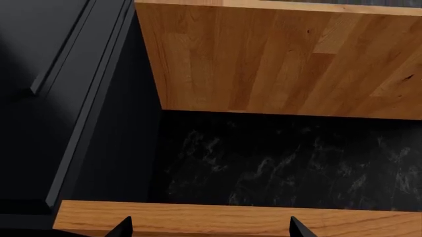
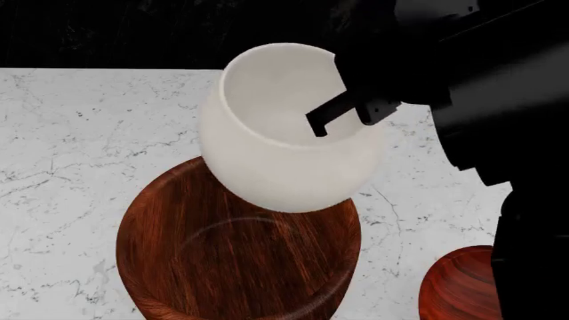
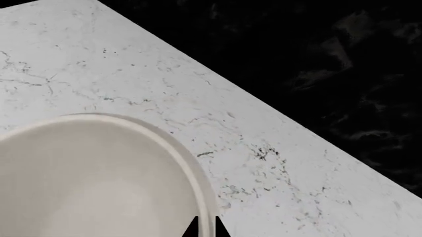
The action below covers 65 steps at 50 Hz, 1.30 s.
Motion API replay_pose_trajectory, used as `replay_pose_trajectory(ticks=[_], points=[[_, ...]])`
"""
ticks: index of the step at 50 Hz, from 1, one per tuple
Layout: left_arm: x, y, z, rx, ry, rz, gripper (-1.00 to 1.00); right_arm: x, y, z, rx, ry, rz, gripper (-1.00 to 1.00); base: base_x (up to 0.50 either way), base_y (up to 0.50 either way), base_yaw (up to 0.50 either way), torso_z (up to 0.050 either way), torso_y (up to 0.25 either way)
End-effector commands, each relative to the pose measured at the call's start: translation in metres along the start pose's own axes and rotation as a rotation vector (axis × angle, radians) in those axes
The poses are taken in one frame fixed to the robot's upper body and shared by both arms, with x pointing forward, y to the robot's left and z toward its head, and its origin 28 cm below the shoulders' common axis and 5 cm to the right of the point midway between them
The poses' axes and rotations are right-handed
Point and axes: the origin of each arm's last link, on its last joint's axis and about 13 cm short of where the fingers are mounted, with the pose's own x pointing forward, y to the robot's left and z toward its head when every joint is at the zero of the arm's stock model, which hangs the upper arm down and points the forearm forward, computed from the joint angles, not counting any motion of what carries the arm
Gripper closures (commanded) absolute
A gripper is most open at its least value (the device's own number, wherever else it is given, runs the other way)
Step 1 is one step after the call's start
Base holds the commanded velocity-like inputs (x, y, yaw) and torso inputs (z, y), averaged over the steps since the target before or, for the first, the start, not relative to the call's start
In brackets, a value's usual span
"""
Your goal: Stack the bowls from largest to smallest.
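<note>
Three bowls show in the head view, and the biggest, the dark-brown wooden bowl (image 2: 238,257), fills the lower centre of the frame on the white marble desk (image 2: 80,140). It is deep, glossy, with a streaked grain and its mouth open upward.

The cream-white bowl (image 2: 284,150) comes next in size. It sits upper centre of the frame, lifted and tilted, its rounded belly overlapping the far rim of the dark bowl; whether the two touch cannot be told. Its surface is smooth and matte, with a thin, even lip.

The right claw (image 2: 342,117) is pinched on that lip at the bowl's right side, one finger inside the wall and one outside. The right wrist view confirms it: two dark fingertips (image 3: 193,228) straddle the pale rim (image 3: 197,187) at the bottom edge of that frame.

The relation that matters is that the dark bowl's hollow lies below the held bowl and toward the bottom of the frame. The medium bowl probably needs to travel that way and level out before it is lowered in.

The small reddish wooden bowl (image 2: 458,287) waits at the lower right, partly hidden by the dark arm, shallow and banded.

The left claw (image 1: 209,228) faces wooden panels and dark stone, its tips spread apart, holding nothing, so the right arm is the nearer one.
</note>
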Motion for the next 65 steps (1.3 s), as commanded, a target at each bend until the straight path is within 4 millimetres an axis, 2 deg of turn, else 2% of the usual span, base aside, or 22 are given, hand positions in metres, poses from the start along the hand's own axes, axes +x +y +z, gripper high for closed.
replay_pose_trajectory(ticks=[1,15,37,65], points=[[-0.001,0.000,-0.001,-0.012,-0.001,-0.012,-1.00,0.004,0.014,-0.005,-0.033,-0.014,0.090,1.00,0.00,0.00,0.00,0.000,0.000],[-0.002,0.001,0.000,-0.012,-0.004,-0.009,-1.00,0.012,0.024,-0.006,-0.056,0.001,0.144,1.00,0.00,0.00,0.00,0.000,0.000],[-0.004,0.003,-0.001,-0.009,0.000,-0.007,-1.00,0.035,0.034,-0.009,-0.067,0.017,0.218,1.00,0.00,0.00,0.00,0.000,0.000],[-0.003,0.004,0.000,-0.005,-0.004,0.002,-1.00,0.048,0.039,-0.028,-0.066,0.079,0.239,1.00,0.00,0.00,0.00,0.000,0.000]])
